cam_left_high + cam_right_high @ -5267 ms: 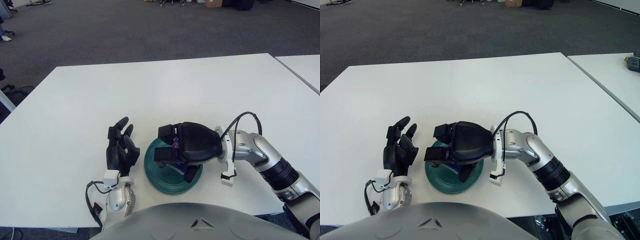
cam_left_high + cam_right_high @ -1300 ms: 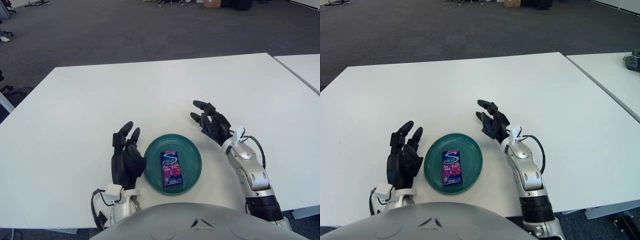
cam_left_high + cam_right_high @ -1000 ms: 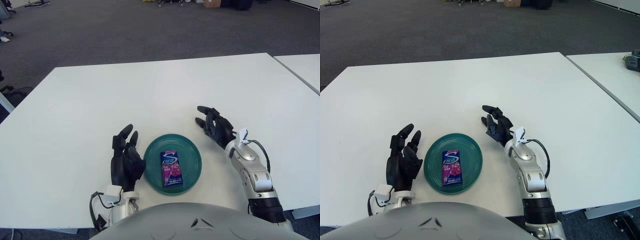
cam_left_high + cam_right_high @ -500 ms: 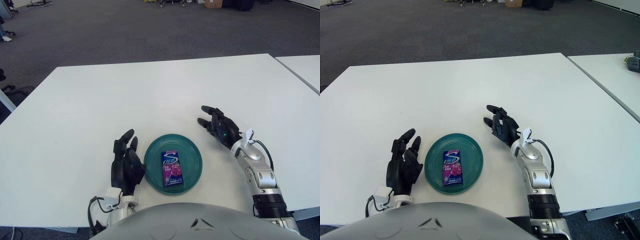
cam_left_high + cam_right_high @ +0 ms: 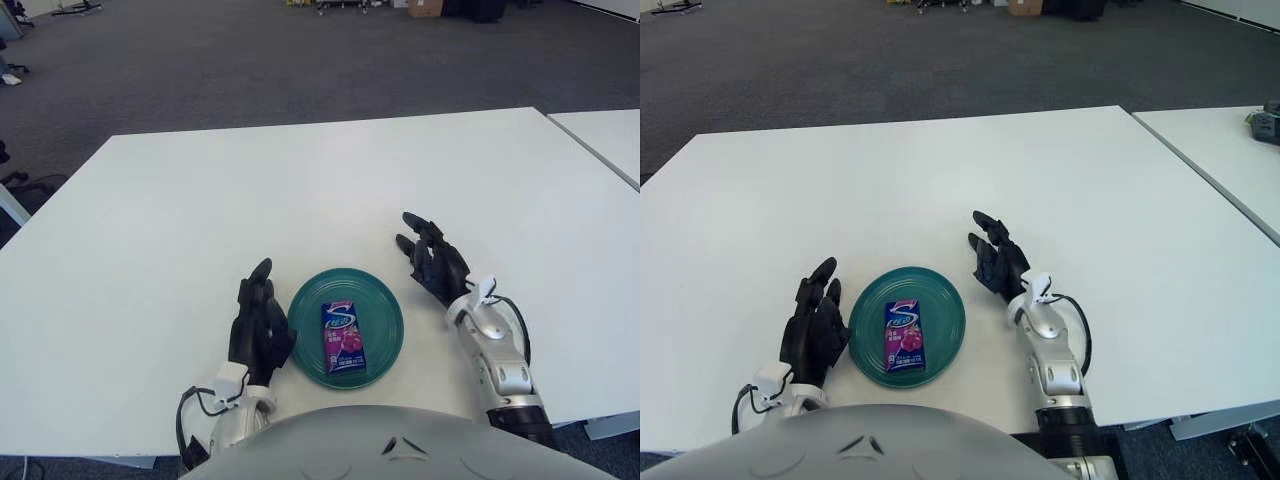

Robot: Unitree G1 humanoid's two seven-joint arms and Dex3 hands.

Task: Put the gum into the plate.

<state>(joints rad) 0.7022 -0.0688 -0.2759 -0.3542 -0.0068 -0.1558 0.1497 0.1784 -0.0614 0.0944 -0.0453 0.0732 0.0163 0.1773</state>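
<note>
A purple gum pack [image 5: 342, 336] lies flat in the middle of a dark green plate [image 5: 385, 305] near the table's front edge. My left hand [image 5: 260, 322] stands just left of the plate, fingers relaxed and empty. My right hand [image 5: 433, 262] is just right of the plate, fingers spread, holding nothing. Neither hand touches the gum.
The white table [image 5: 300, 190] stretches back beyond the plate. A second white table [image 5: 610, 135] stands at the right, across a narrow gap. Grey carpet floor lies beyond.
The right hand let go of the gum in the plate and drew back to the right; in the last half second it shifted slightly nearer. The left hand has turned edge-on and moved closer to the plate.
</note>
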